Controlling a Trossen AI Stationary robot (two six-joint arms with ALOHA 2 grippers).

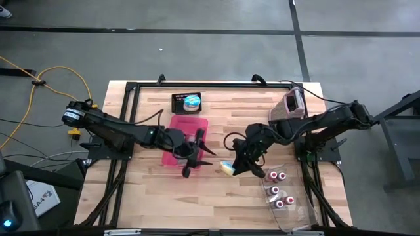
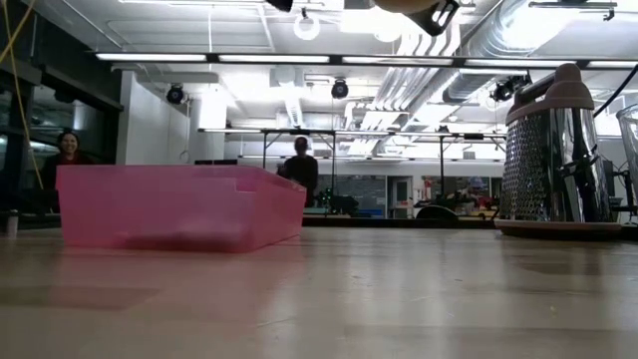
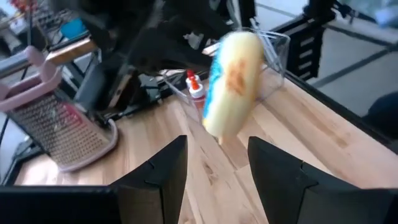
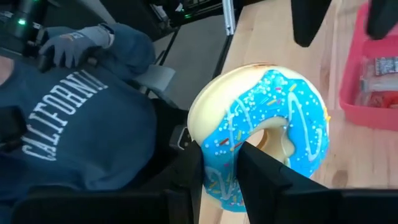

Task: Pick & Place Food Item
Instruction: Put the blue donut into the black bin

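A donut with blue sprinkled icing hangs above the table's middle, and my right gripper is shut on it. In the high view the donut shows just left of that gripper. My left gripper stands open over the near right side of the pink bin. Its fingers point toward the donut with nothing between them. The pink bin rests flat on the table, and a wrapped packet lies inside it. My right gripper pinches the donut's ring at its lower part between its two fingers. One finger lies on the iced face up to the hole, the other behind the plain side. The donut stands on edge above the fingers, lifted clear of the table.
A metal grater stands at the far right. A black tray with another blue-iced item sits behind the pink bin. A clear tray holding small bottles lies near the front right. A person in a blue sweatshirt sits beyond the table edge.
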